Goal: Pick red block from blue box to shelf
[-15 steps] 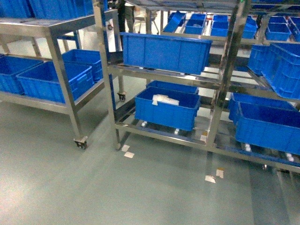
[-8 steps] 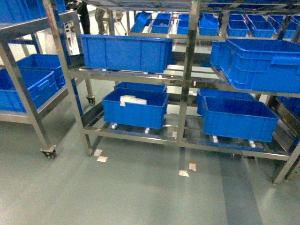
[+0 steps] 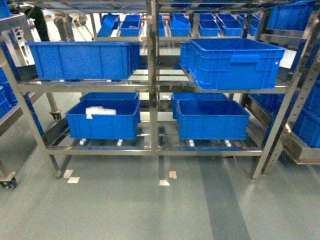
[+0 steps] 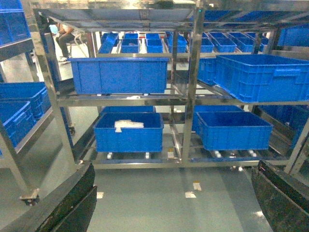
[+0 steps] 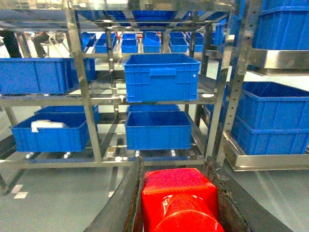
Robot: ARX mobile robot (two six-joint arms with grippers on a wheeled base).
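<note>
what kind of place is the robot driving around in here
Probably a warehouse or factory storeroom: stainless-steel shelf racks on casters hold many bright blue crates, on a smooth grey-green industrial floor. The right gripper carries the red block.

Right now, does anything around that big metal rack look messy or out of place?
Only small things: a few scraps of paper or tape lie loose on the floor in front of the shelf, and something white sits bunched in the lower left crate. The crates themselves look orderly.
</note>
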